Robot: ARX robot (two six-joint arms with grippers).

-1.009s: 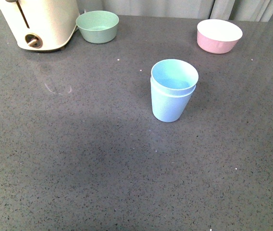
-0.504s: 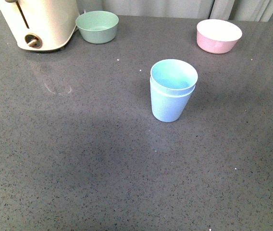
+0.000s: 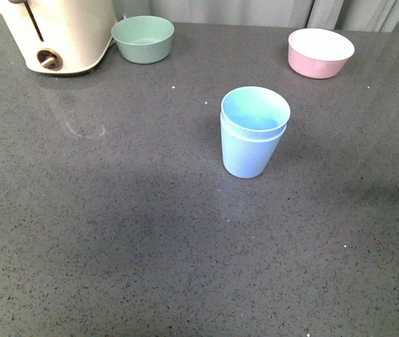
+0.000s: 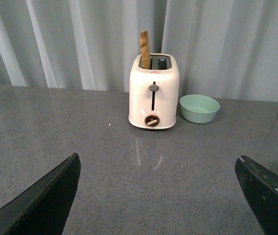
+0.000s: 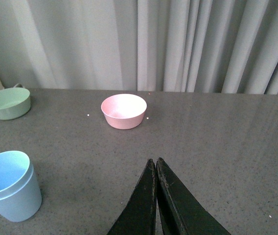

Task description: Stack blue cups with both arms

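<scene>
The two blue cups (image 3: 252, 133) stand upright in the middle of the grey counter, one nested inside the other, its rim a little above the outer one. The right wrist view shows the same nested blue cups (image 5: 9, 188) to one side of my right gripper (image 5: 155, 161), which is shut with nothing between its black fingers and stays apart from them. My left gripper (image 4: 158, 159) is open, its black fingers wide apart over bare counter, facing the toaster; no cup shows in that view. Neither arm appears in the front view.
A cream toaster (image 3: 59, 31) stands at the back left with a green bowl (image 3: 142, 38) beside it. A pink bowl (image 3: 320, 52) sits at the back right. Grey curtains hang behind the counter. Open counter lies in front of the cups.
</scene>
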